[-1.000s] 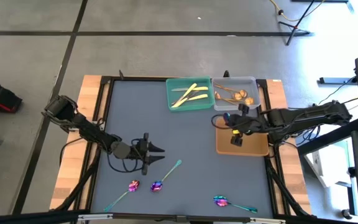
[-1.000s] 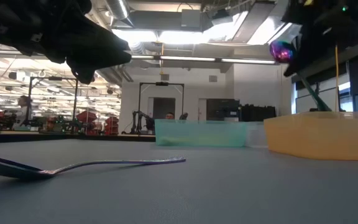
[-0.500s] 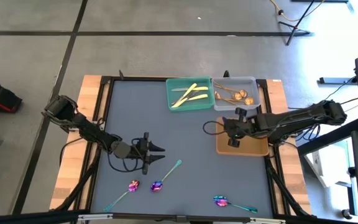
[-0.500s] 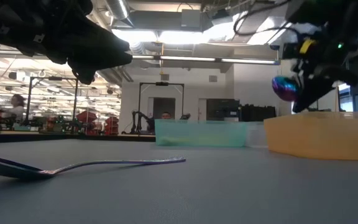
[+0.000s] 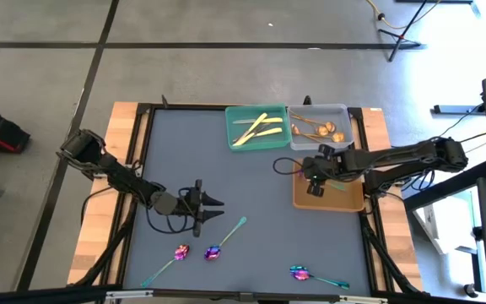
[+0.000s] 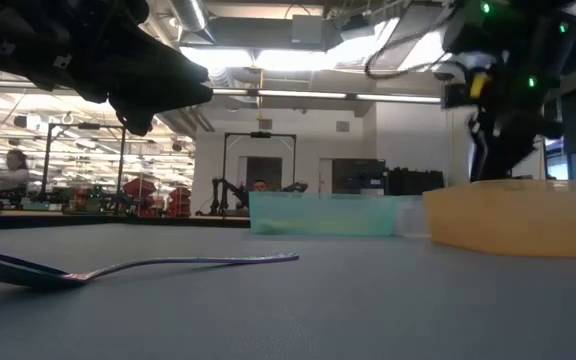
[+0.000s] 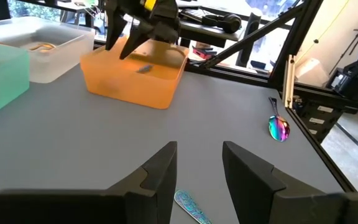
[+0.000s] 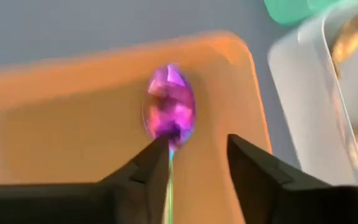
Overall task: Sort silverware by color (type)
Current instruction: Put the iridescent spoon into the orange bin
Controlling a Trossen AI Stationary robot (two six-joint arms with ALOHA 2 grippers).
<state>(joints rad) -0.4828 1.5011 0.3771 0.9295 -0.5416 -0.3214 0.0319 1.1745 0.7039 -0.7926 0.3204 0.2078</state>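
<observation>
Near edge of bench (image 5: 251, 181): one iridescent spoon (image 5: 317, 277) lies toward the right corner; two more (image 5: 169, 258) (image 5: 225, 239) lie side by side left of it, bowls down-left, teal handles angled up-right. In the low view the nearest of these (image 6: 118, 268) lies flat on the grey top.

Left tool (image 5: 212, 208) hovers just above the pair of spoons, fingers spread, holding nothing. The left wrist view shows the gap between its fingers (image 7: 159, 172) and a teal handle tip (image 7: 191, 206) below it.

Mid bench, right side: right tool (image 5: 312, 171) over the orange tray (image 5: 353, 203), fingers parted. A purple spoon (image 8: 169, 109) lies in the tray just ahead of the fingers, handle between them; cannot tell whether they touch it.

Far edge: green tray (image 5: 236, 135) with pale gold knives (image 5: 256, 129); beside it the grey tray (image 5: 344, 111) with copper spoons (image 5: 317, 130).
</observation>
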